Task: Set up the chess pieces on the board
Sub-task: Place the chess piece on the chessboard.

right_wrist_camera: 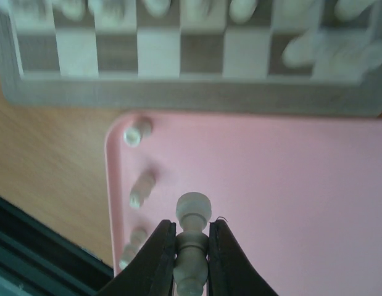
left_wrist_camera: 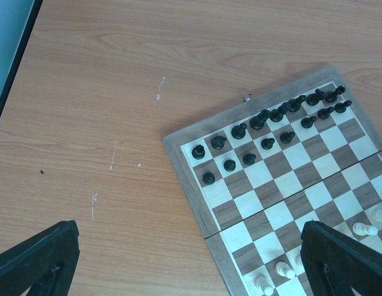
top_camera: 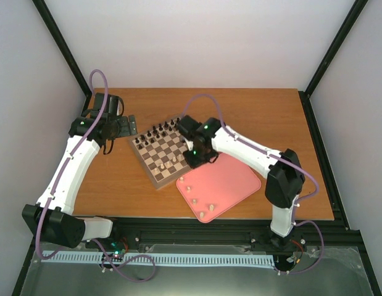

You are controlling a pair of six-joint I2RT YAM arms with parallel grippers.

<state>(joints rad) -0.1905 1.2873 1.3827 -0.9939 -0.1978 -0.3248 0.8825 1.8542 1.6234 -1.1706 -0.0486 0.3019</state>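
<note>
**Right pincer clenched on one pale piece over the tray**

The left pincer [left_wrist_camera: 191, 264] is released, its fingers spread wide. It hangs over the surface [left_wrist_camera: 104, 92] beside the corner of the board [left_wrist_camera: 186, 179] that carries the black pieces [left_wrist_camera: 265, 117]. The right pincer [right_wrist_camera: 192, 251] is clenched on a pale chess piece [right_wrist_camera: 194, 206]. The piece lies lengthwise between the fingers, head past the tips, above the pink tray [right_wrist_camera: 289, 197]. Three more pale pieces [right_wrist_camera: 141, 188] lie along the tray's left edge, just beside the grip.

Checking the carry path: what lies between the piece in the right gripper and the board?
Right wrist view: only bare pink tray; loose pieces lie aside along its edge.
</note>
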